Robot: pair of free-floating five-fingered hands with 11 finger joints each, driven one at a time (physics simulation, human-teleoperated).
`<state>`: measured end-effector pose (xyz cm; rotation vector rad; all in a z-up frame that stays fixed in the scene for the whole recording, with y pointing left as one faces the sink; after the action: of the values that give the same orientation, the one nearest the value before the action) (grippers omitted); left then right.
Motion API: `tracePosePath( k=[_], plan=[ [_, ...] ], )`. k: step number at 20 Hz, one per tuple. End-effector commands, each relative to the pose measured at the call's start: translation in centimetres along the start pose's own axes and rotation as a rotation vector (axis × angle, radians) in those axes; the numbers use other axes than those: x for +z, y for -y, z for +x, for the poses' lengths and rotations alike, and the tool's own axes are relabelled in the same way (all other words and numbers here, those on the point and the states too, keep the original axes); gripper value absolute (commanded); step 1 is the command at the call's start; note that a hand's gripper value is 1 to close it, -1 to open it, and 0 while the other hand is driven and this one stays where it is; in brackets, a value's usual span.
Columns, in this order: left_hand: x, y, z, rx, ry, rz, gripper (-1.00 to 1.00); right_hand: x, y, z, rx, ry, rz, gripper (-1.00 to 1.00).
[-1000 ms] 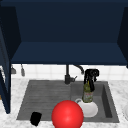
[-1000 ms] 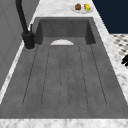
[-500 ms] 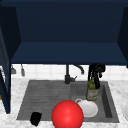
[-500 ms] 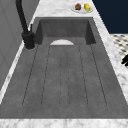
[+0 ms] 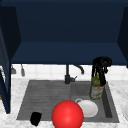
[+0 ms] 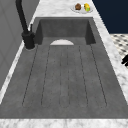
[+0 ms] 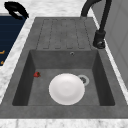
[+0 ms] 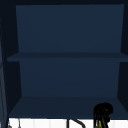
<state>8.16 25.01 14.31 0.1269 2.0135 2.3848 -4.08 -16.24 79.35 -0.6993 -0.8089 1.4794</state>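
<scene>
Bottle (image 5: 96, 87) of yellow-green liquid, pale label low on its body, hangs upright over the right end of the sink basin (image 7: 30, 75), above and just right of the white plate (image 5: 88, 108). Judged rigid, smooth, likely slippery and bottom-heavy with liquid, so the narrow neck is the best purchase. Right hand (image 5: 101, 65) has its fingers curled round that neck from above; left hand (image 5: 35, 118) hangs idle near the sink's front left edge, fingers unreadable.

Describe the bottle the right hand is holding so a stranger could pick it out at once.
Start at the grey sink under the dark blue wall cabinet and look to the right of the black faucet. The bottle hangs there above the white plate, gripped by the right hand. It alone is yellowish-green, with a label.
</scene>
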Motion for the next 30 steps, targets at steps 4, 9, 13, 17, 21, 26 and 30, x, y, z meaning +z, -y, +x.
tracePosePath(
  k=[4, 9, 13, 17, 21, 26, 30],
  plan=[
    [0.0, 0.0, 0.0, 0.000, 0.000, 0.000, 0.00, 3.5, 4.0, 0.6, -0.003, -0.027, -0.011, 1.00],
    [0.0, 0.0, 0.0, 0.000, 0.000, 0.000, 0.00, 5.5, 7.2, 1.7, 0.000, -0.031, -0.003, 1.00],
    [0.0, 0.0, 0.0, 0.000, 0.000, 0.000, 0.00, 6.6, 10.1, 2.7, 0.002, -0.045, -0.002, 1.00],
    [0.0, 0.0, 0.0, 0.000, 0.000, 0.000, 0.00, 6.7, 13.7, 3.6, 0.020, -0.052, -0.007, 1.00],
    [0.0, 0.0, 0.0, 0.000, 0.000, 0.000, 0.00, 5.7, 17.7, 4.1, 0.011, -0.038, 0.006, 1.00],
    [0.0, 0.0, 0.0, 0.000, 0.000, 0.000, 0.00, 4.6, 22.6, 4.7, 0.011, -0.036, 0.010, 1.00],
    [0.0, 0.0, 0.0, 0.000, 0.000, 0.000, 0.00, 3.0, 25.7, 4.4, -0.002, -0.009, 0.015, 1.00]
  ],
)
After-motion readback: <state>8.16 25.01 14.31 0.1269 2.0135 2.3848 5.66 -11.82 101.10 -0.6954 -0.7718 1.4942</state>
